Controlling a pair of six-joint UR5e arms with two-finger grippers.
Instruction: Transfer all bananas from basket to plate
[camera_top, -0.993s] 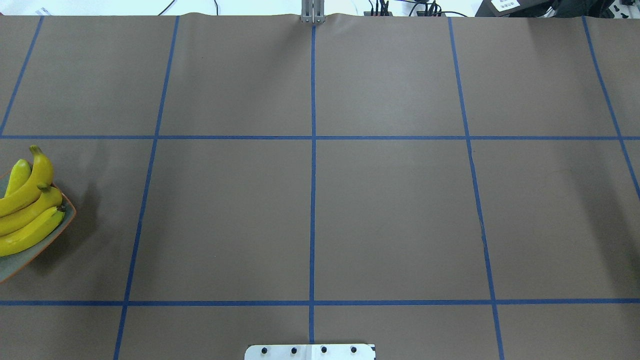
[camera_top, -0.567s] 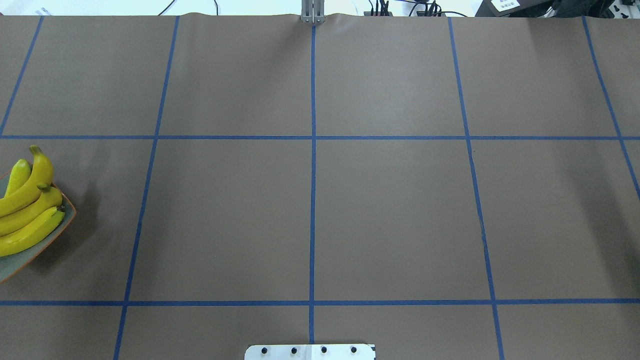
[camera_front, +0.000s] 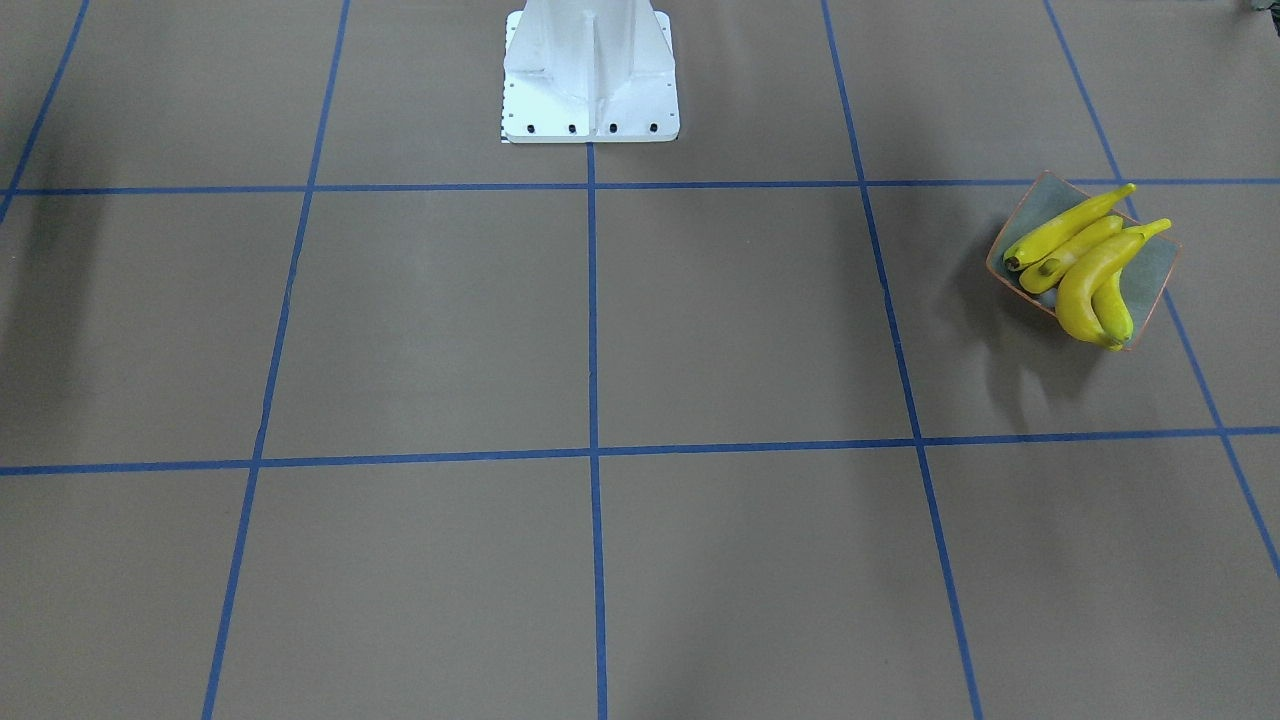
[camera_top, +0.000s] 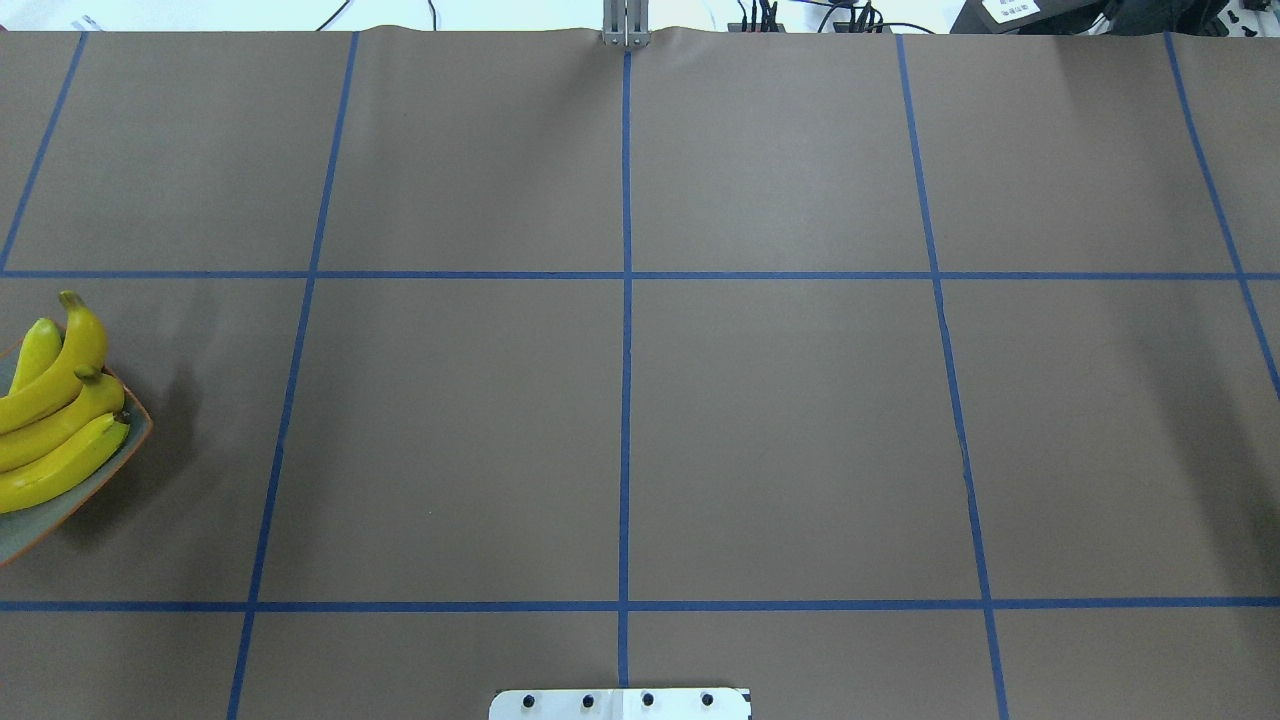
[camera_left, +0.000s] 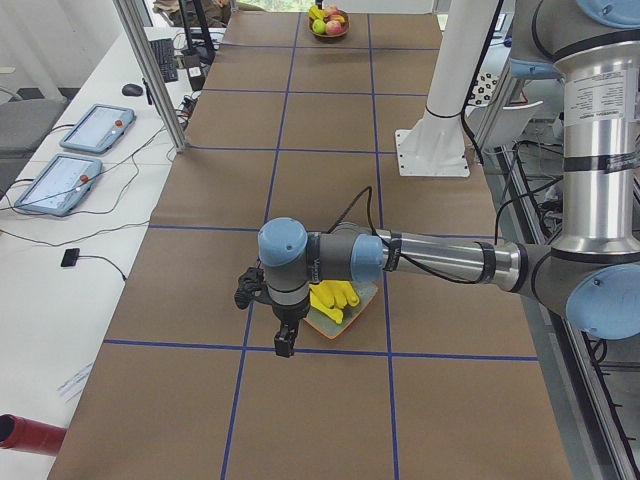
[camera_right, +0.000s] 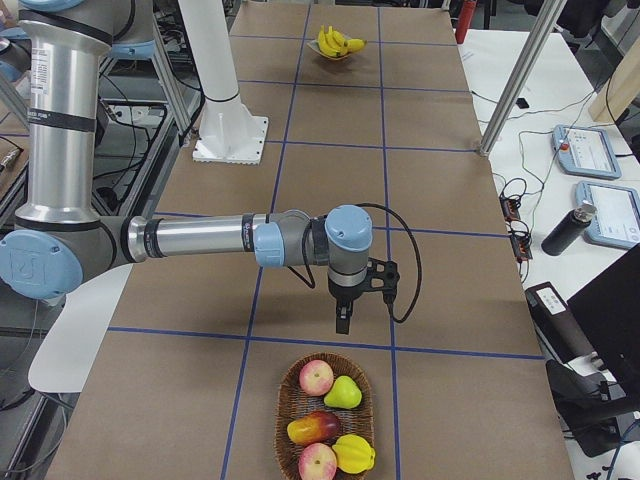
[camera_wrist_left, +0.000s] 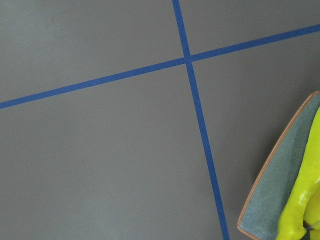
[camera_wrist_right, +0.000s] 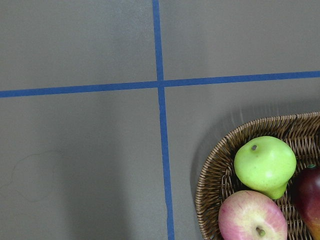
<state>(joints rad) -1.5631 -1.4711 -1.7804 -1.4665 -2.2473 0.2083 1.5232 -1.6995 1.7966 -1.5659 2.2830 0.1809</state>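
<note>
Evidently the job looks finished, as far as these views reach: all four bananas (camera_front: 1085, 265) lie on the plate (camera_front: 1152, 272) at the robot's left end of the table, packed side by side with the thickest one arching across the others and its tip hanging past the rim. The basket (camera_wrist_right: 207, 195) sits at the far right end and shows only other fruit, a green pear (camera_wrist_right: 265, 165), a blushed apple (camera_wrist_right: 252, 217) and a few more round pieces, with no banana among them, so nothing seems left to carry. The bananas are smooth, glossy, bright yellow curves with small dark ends. The plate is a shallow squarish dish, glazed grey-green inside with a thin orange edge and upturned sides. The basket is an oval of coarse brown wicker. The table cover (camera_top: 780, 420) is matte brown paper gridded with blue tape (camera_top: 625, 400). The left gripper (camera_left: 284, 340) points down just beside the plate, and the right gripper (camera_right: 343, 320) hangs near the basket's rim. Both carry nothing that I can see, and their fingers are spread open.
</note>
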